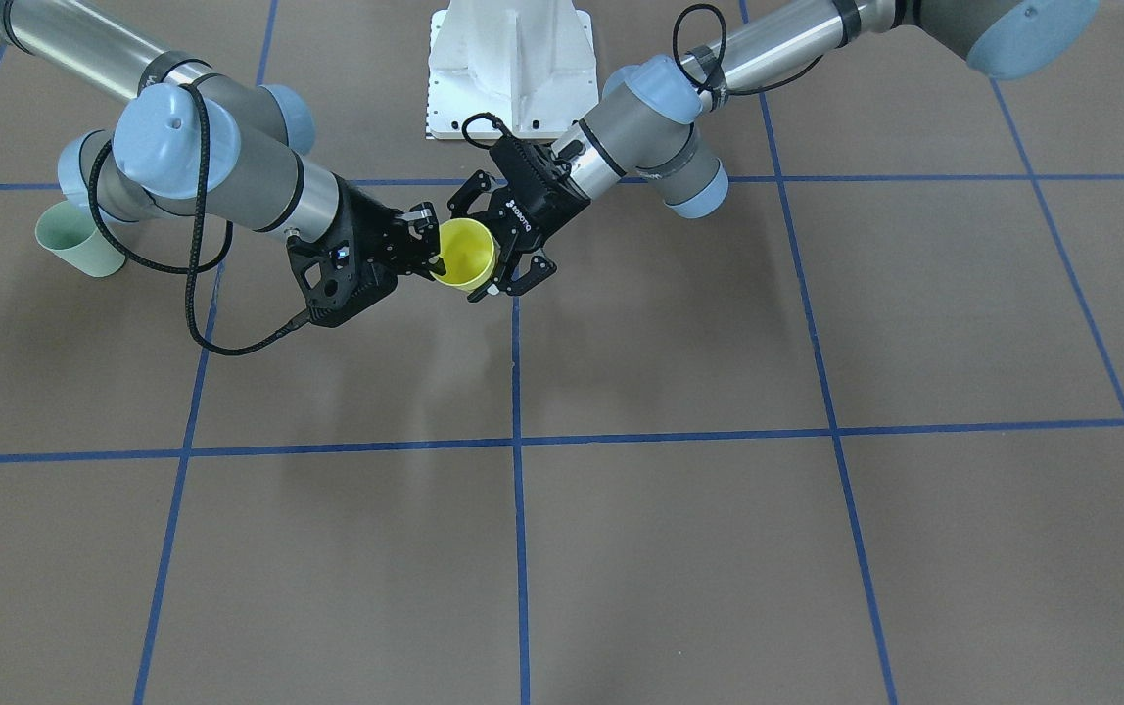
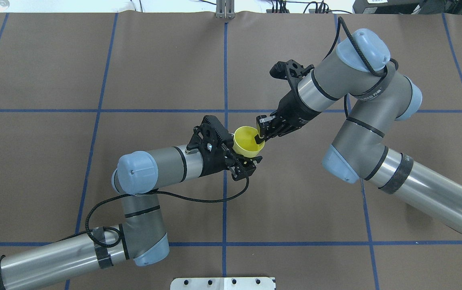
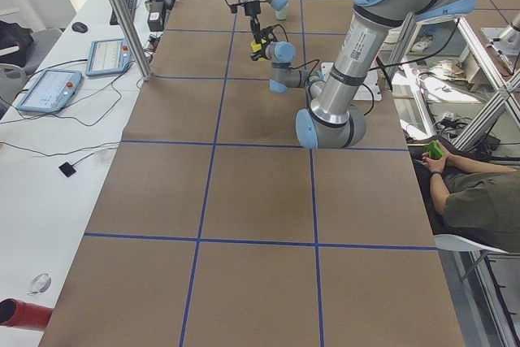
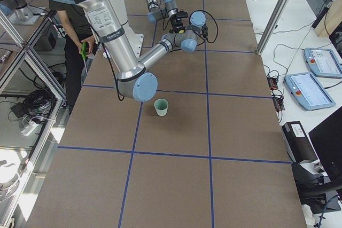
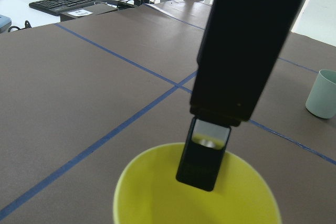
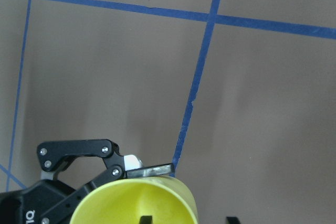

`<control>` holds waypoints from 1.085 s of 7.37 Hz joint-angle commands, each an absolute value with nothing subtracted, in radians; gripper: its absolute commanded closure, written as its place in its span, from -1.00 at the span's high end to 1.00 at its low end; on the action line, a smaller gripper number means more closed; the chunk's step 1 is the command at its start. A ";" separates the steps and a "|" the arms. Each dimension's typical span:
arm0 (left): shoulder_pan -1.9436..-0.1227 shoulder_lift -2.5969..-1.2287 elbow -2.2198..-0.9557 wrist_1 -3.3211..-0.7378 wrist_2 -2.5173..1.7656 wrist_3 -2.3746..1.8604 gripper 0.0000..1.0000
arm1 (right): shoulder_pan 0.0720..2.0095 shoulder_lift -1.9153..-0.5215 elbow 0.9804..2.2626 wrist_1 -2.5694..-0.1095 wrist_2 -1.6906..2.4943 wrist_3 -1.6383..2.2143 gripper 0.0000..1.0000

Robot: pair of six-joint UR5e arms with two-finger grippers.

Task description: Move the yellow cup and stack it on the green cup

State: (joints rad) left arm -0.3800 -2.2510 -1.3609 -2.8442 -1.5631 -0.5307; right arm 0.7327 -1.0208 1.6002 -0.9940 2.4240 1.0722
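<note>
Yellow plastic is showing where the two arms are meeting: the yellow cup (image 1: 465, 257) is hanging clear of the brown desk (image 1: 719, 548), just out in front of the white robot base (image 1: 508, 69), with its open mouth facing upward. The left gripper (image 1: 491, 253) is clasping the cup's body from the side, its jaws closed against the outer wall. The right gripper (image 2: 260, 131) is reaching in from the base's other side with its jaws closing, one finger (image 5: 202, 161) dipping inside the rim and the other staying outside, so the wall is sitting between them. The green cup (image 1: 77, 238) is standing upright on the desk, well off to the base's right-arm side, apart from both grippers, among the blue tape lines (image 1: 520, 548).
</note>
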 commanded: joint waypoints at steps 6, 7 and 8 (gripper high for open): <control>-0.374 -2.247 -1.373 -2.869 -1.562 -0.581 0.99 | 0.794 -1.139 1.698 -0.992 2.471 1.072 -1.00; -0.373 -2.244 -1.371 -2.872 -1.560 -0.581 0.99 | 0.830 -1.176 1.730 -0.992 2.470 1.072 -1.00; -0.373 -2.234 -1.371 -2.872 -1.528 -0.581 0.99 | 0.901 -1.234 1.776 -0.992 2.473 1.072 -1.00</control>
